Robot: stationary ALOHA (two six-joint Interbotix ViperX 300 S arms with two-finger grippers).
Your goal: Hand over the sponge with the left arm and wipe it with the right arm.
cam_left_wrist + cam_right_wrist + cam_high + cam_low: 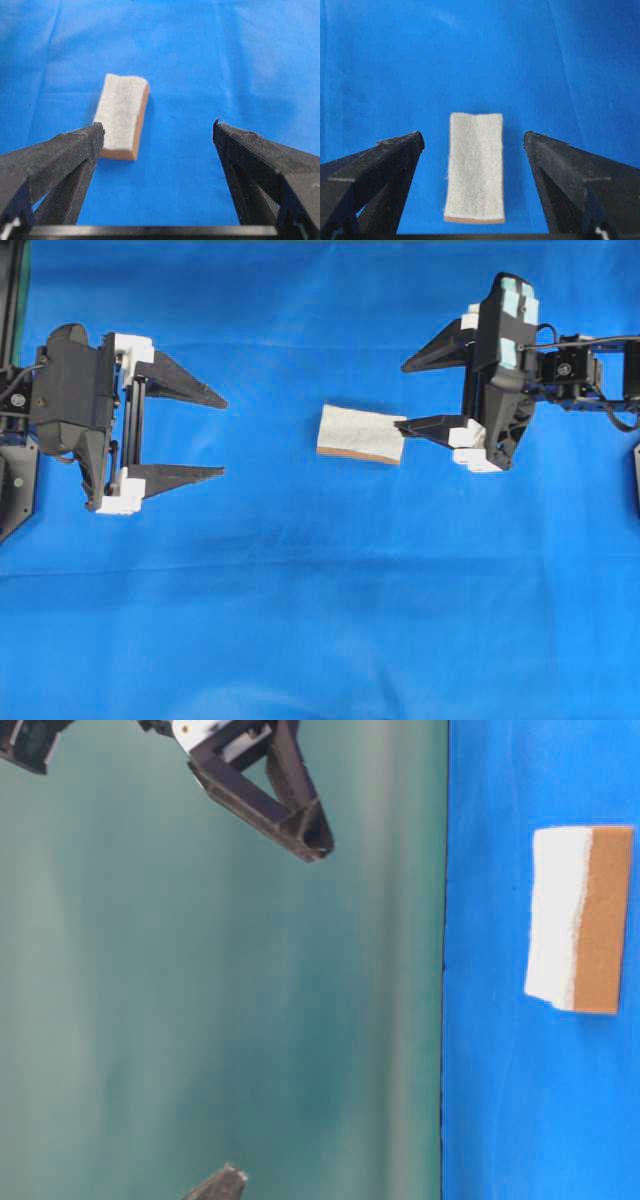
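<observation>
Bright blue cloth (320, 620) covering the whole work surface edge to edge, faint creases and soft wrinkles, even diffuse light, blurred teal-green wall (200, 980) behind the surface in the table-level view, dark strip at 9 o'clock overhead

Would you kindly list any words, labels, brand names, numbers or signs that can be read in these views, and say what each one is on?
None: no view shows readable text.
The sponge is plain and unmarked.
The left gripper and right gripper show no lettering; the teal patches on the right one are blank.
The blue cloth is unprinted.
</observation>
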